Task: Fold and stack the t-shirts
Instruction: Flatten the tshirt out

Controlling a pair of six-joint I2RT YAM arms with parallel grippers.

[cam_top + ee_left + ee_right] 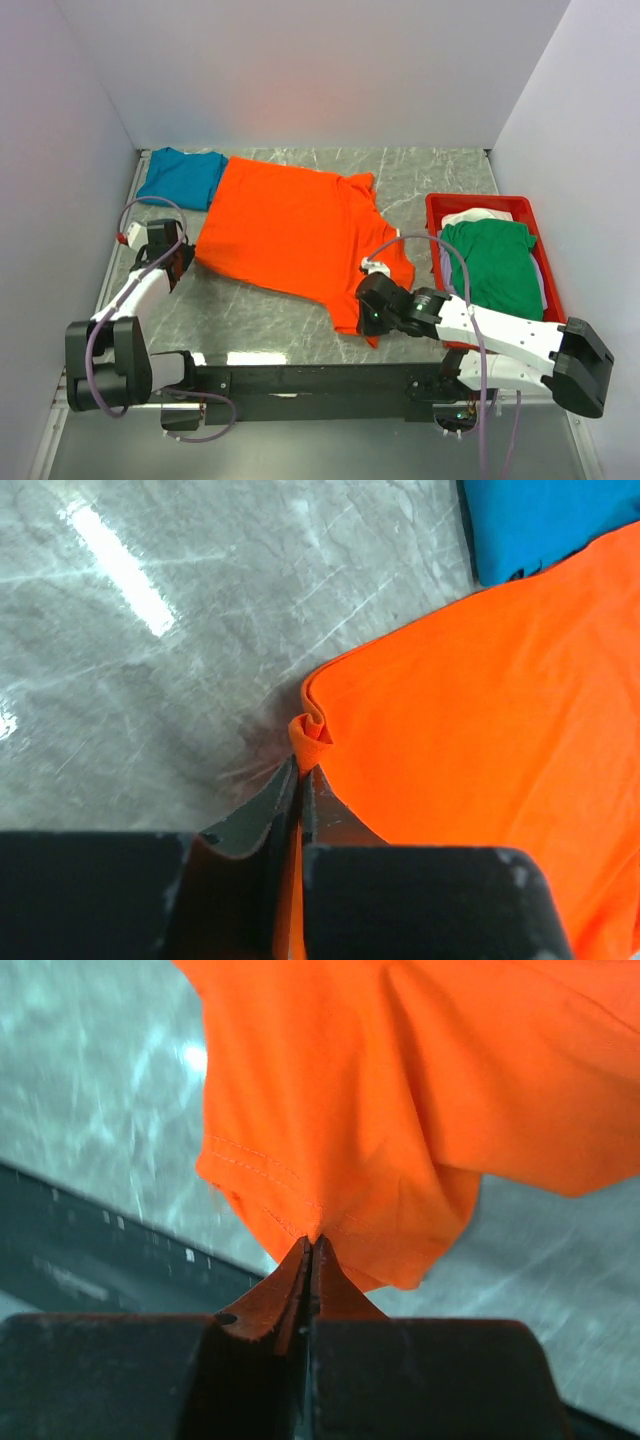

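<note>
1. The orange t-shirt (290, 235) lies spread across the middle of the desk (440, 175). Its far-left edge is just beside the teal t-shirt (182, 177), which sits in the far-left corner.
2. The green t-shirt (492, 262) rests in the red tray (480, 203) on the right, on top of a white t-shirt (478, 214).
3. The left end effector (300, 780) is clamped fully closed on the orange shirt's near-left corner. It sits low at the desk, with a small curl of cloth bunched just past its tips.
4. The right end effector (312, 1250) is likewise pinched closed, on a stitched hem at the shirt's near-right corner. The cloth there is gathered and raised off the desk.
5. The step in hand looks like pulling the orange shirt straight and flat before folding. To do it well, raise both corners together to the same height and hold the edge between them lightly taut. Then lay it down in one even sweep, so that the cloth comes out flat.
6. Both grips are thin pinches at the very edge, so slow motion likely guards against slipping. Steer clear of the teal shirt so that it is not dragged.
</note>
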